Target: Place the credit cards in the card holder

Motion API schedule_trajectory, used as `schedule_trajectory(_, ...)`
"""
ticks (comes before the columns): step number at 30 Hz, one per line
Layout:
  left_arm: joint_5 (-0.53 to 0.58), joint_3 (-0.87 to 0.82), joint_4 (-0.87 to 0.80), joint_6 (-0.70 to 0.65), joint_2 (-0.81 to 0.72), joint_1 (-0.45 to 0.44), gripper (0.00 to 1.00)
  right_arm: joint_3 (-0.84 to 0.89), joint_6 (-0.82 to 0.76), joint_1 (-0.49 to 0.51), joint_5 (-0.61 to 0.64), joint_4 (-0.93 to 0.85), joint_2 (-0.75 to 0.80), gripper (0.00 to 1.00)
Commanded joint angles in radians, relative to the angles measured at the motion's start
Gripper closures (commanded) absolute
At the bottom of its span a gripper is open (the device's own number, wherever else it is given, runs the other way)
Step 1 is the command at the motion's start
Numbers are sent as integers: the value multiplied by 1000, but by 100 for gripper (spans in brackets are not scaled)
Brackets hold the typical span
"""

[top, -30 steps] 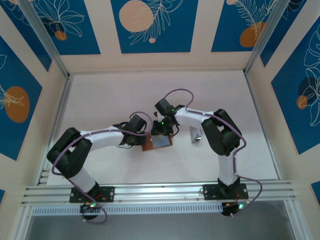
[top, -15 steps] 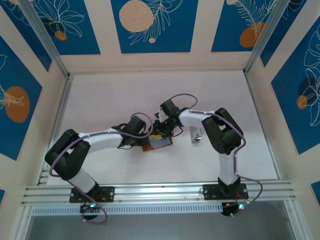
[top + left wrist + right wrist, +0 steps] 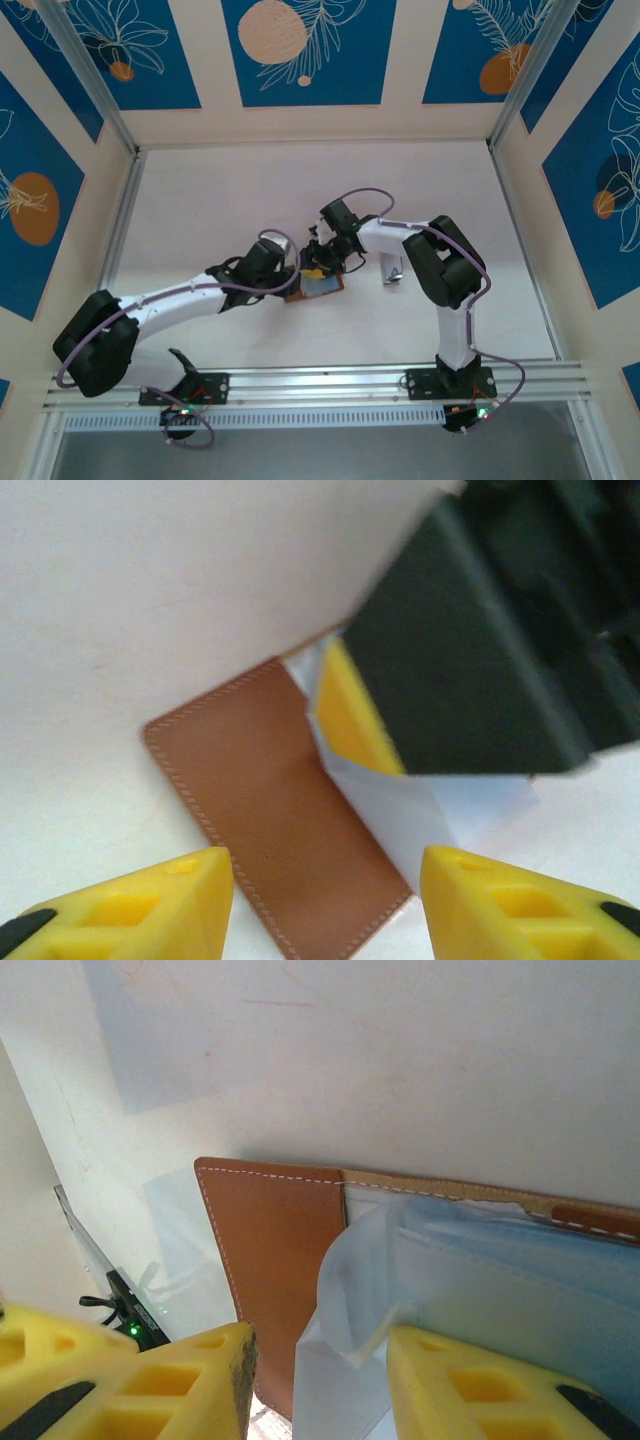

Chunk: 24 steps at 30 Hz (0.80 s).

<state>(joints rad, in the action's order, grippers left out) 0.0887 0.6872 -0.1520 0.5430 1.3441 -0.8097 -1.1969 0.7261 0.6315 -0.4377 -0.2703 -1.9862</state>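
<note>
The left gripper and right gripper both stand open. Press the card holder flat; slide the card squarely in.

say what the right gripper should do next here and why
Probably nudge the card deeper into the holder with the right gripper. The holder lies open on the table, the pale card seems to stick out of its pocket, and both grippers' jaws stand apart, the left gripper above it.
</note>
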Motion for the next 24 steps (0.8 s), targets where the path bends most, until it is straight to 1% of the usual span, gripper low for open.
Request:
schedule_trajectory(1, 48, 52, -47, -78, 23, -74, 46, -9, 9, 8, 2, -76, -37, 60)
schedule_trajectory(5, 116, 105, -80, -77, 98, -131, 46, -6, 15, 8, -2, -73, -42, 59)
schedule_trajectory(9, 231, 172, -143, -50, 180, -189, 46, -4, 15, 9, -5, -77, -41, 59)
schedule_trajectory(14, 355, 227, -215, -7, 255, -235, 49, -5, 13, 8, -7, -81, -37, 59)
schedule_trajectory(16, 381, 226, -224, 9, 271, -245, 51, -7, 12, 8, -9, -83, -36, 59)
schedule_trajectory(21, 435, 225, -262, 56, 288, -253, 61, -12, 6, 8, -6, -92, -33, 58)
schedule_trajectory(24, 461, 229, -287, 78, 285, -253, 69, -11, 1, 8, -4, -97, -29, 58)
